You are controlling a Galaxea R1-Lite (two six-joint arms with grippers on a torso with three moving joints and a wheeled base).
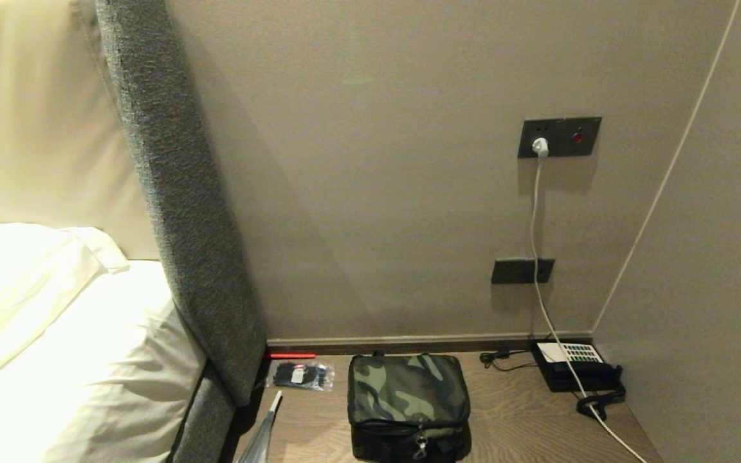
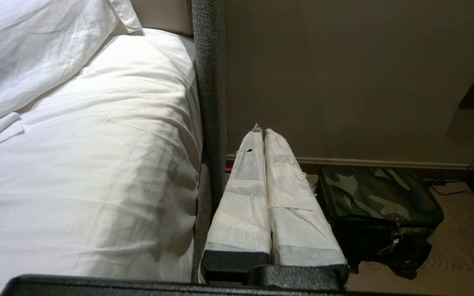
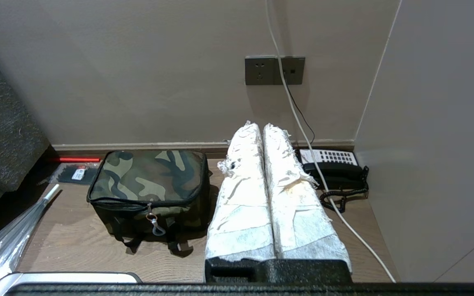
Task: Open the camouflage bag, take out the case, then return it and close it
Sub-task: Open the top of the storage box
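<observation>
**Those taped-up gripper fingers**

Both grippers look alike: left gripper (image 2: 263, 133) and right gripper (image 3: 260, 127) each have two long fingers wrapped in frayed, whitish tape, on chunky black textured bases. A black bar sits right behind each base.

Telephone (image 1: 573, 370), zip ties (image 1: 301, 375) (perhaps umbrella (image 1: 261, 437))
</observation>
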